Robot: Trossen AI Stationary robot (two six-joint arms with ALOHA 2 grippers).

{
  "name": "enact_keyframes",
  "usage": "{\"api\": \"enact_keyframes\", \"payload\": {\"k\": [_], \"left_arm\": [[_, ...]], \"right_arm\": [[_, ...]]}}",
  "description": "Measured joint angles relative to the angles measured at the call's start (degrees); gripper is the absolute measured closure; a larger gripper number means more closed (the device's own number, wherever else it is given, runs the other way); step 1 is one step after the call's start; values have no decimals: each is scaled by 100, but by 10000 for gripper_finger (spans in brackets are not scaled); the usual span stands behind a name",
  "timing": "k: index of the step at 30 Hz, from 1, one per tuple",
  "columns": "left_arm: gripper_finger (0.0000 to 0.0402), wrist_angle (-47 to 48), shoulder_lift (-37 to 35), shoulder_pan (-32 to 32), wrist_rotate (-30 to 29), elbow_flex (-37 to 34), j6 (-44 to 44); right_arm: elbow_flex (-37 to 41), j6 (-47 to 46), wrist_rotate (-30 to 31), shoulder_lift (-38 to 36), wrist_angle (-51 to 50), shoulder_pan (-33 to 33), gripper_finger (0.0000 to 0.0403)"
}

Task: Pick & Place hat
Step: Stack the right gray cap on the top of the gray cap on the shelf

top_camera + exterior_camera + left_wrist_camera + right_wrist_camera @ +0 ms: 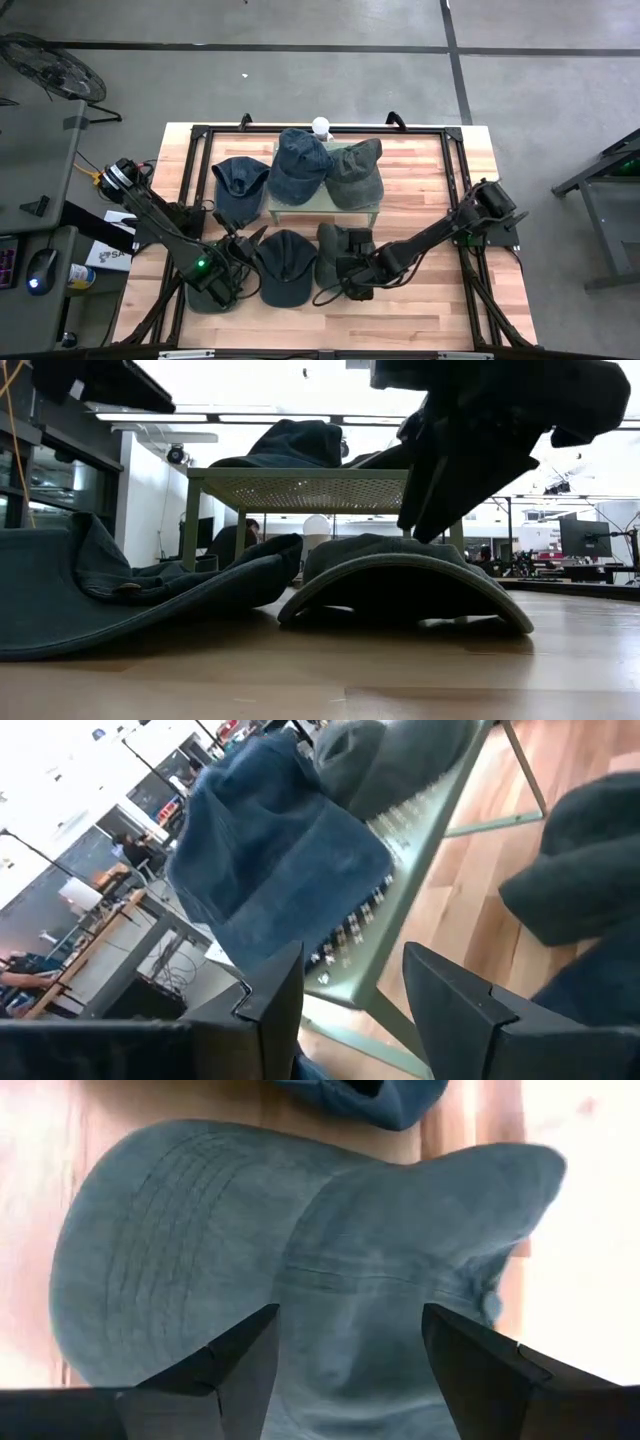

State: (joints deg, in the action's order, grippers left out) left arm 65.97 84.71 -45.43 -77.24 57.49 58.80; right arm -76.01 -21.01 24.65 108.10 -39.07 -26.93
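A grey-green cap (320, 1250) lies on the table near the front, resting on its brim edge and crown, which also show in the low view (400, 575). My right gripper (350, 1370) is open just above it, one finger near the seam of brim and crown, the other over the crown; in the high view this gripper (345, 272) covers part of the cap. I cannot tell whether it touches. My left gripper (350, 1020) is open and empty near the table's front left (250, 243), facing the green stand (420, 850). The stand carries a blue denim hat (300, 162) and a grey hat (357, 170).
A blue cap (285, 265) lies between the two grippers. A dark blue cap (240, 183) lies left of the stand, and another cap (208, 297) lies under my left arm. A black frame (200, 140) rims the table. Bare wood (430, 300) shows at the front right.
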Motion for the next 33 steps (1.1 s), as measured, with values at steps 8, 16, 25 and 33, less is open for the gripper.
{"api": "enact_keyframes", "payload": {"k": [8, 16, 25, 33], "left_arm": [[234, -70, 4, 2, 14, -161, 16], [234, -76, 4, 2, 12, -161, 16], [234, -94, 4, 2, -25, -161, 17], [234, -114, 4, 2, -24, -161, -8]], "right_arm": [[0, -299, -348, 13, 114, 105, 167], [0, -434, -467, 57, 254, 126, 167], [-6, -607, -723, 222, 329, 129, 214], [-7, -881, -731, 219, 299, 91, 280]]}}
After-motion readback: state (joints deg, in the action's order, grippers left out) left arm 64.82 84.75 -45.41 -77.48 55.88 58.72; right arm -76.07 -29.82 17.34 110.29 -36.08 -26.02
